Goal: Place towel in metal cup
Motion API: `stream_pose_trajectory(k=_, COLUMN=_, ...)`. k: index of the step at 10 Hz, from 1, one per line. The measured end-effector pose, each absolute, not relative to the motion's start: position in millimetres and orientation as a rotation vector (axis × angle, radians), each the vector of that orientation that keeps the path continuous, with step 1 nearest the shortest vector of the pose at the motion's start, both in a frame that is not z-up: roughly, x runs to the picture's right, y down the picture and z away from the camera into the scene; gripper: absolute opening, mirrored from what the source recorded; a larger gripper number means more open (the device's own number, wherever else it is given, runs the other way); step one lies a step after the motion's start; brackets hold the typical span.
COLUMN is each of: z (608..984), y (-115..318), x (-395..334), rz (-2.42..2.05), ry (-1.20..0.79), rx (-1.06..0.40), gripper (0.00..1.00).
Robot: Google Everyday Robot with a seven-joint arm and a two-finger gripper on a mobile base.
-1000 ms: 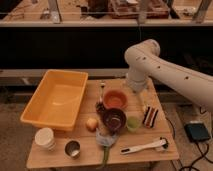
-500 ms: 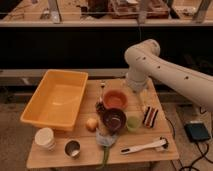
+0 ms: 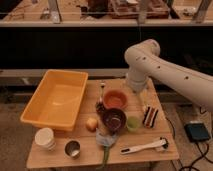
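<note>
Since the metal cup (image 3: 73, 148) stands near the front edge of the table (image 3: 52, 158), just right of the white paper cup (image 3: 45, 138), I judge the drop easy to reach; the pick is what needs care. Right of that cup, apart from it, lies the towel (image 3: 106, 138), a small pale wad with a long green stick (image 3: 105, 156) poking out toward the front; whether it lies over or beside the stick I cannot tell. The dark bowl (image 3: 114, 120) sits just behind it. I would come straight down on the wad's middle and pinch cloth only, leaving the stick alone and the bowl's rim unbumped. Just right of the dark bowl stands the light-green cup (image 3: 132, 123), and farther back the orange bowl (image 3: 115, 99). Beyond them, at the table's far side, my gripper (image 3: 135, 91) hangs with jaws spread wide and nothing in them, well apart from the towel. I should pass above both bowls, then lower the wad well into the cup's mouth before letting go, since it looks about as wide as the cup.
</note>
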State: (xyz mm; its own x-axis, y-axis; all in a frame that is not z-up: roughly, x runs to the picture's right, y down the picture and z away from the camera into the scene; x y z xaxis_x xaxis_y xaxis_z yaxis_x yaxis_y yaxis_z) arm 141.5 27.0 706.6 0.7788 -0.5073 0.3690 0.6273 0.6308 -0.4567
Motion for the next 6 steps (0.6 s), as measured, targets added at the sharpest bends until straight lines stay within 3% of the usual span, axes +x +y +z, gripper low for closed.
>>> stream_pose_trajectory(k=3, z=706, y=29, x=140, rz=-0.659, ry=-0.217, rx=-0.595, gripper=0.80)
stream_pose_trajectory(k=6, z=690, y=57, x=113, rz=-0.753, ry=-0.267, rx=-0.532, gripper=0.80)
